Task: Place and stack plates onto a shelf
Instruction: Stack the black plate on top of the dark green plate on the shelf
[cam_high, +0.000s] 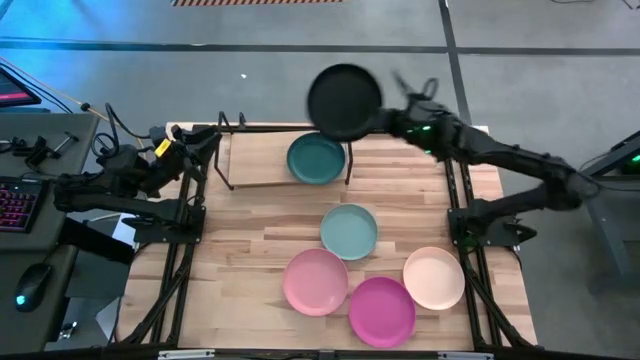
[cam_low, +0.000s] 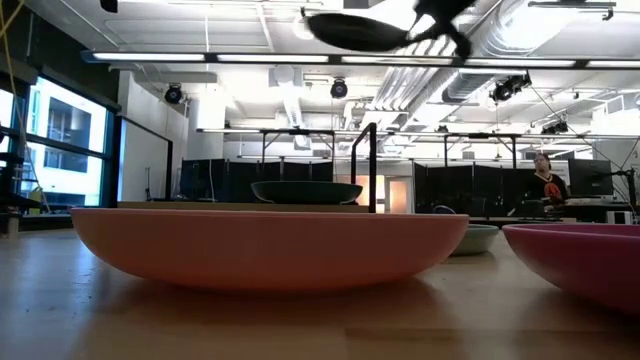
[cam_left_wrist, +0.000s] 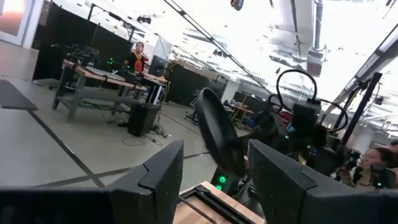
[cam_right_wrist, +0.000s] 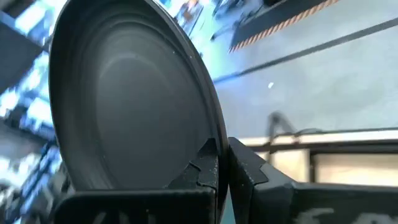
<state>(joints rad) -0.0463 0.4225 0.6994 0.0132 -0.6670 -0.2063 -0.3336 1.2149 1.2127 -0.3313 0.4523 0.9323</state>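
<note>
My right gripper (cam_high: 385, 118) is shut on the dark grey plate (cam_high: 344, 100) and carries it high over the shelf's far right end; the low view shows this plate (cam_low: 355, 30) near the ceiling line. The shelf (cam_high: 260, 160), a light-wood board in black rods, stands along the table's far edge. The dark teal plate (cam_high: 316, 159) lies flat on the shelf's right part. The light teal (cam_high: 349, 231), light pink (cam_high: 316, 282), magenta (cam_high: 382, 311) and cream (cam_high: 434, 277) plates rest flat on the tabletop. My left gripper (cam_high: 195, 150) waits open at the shelf's left end. My right gripper pinches the dark grey plate's rim (cam_right_wrist: 211, 134) between its two fingers, one on the hollow upper face and one on the underside. The fingers reach in from the table's right side. The plate is lifted clear and sticks out toward the left, nearly level.
Black upright rods (cam_high: 349, 160) stand at the shelf's right end beside the dark teal plate, and more rise at its left end (cam_high: 225, 125). A keyboard and mouse (cam_high: 35, 280) sit left of the table. People show in the room beyond.
</note>
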